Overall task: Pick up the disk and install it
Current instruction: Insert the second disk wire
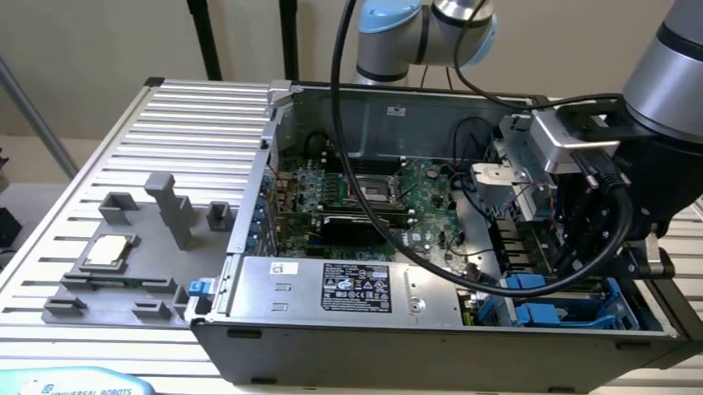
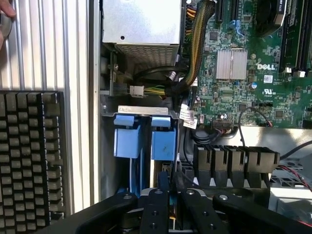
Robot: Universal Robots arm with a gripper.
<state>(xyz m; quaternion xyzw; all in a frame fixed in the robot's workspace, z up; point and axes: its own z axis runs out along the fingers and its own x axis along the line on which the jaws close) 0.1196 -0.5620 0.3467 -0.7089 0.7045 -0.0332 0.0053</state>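
The arm (image 1: 659, 90) is reaching down into the open computer case (image 1: 439, 346), at the corner on the exterior view's right, where the blue drive bay (image 1: 555, 313) is sitting just beside the big grey power supply (image 1: 329, 284). From the wrist, the black gripper (image 2: 170, 197) is showing its two fingers (image 2: 155, 209) drawn narrow, and they are pinching a thin blue-edged slab between them. That is the disk (image 2: 169, 214), seen edge-on, with only a sliver of its blue frame peeking out between the pads.

The disk is standing on edge in the drive bay. It is lining up with one of two blue carriers (image 2: 127, 139), which are parked side by side under a metal bracket. How deep it is seated, the pictures are not telling.

The green motherboard (image 1: 374, 197) is lying in the middle of the case. On the exterior view's left, a small square chip (image 1: 108, 249) is resting on a grey fixture on the slatted table (image 1: 187, 115), well apart from the action. A dark keyboard (image 2: 29, 161) is lying outside the case wall.
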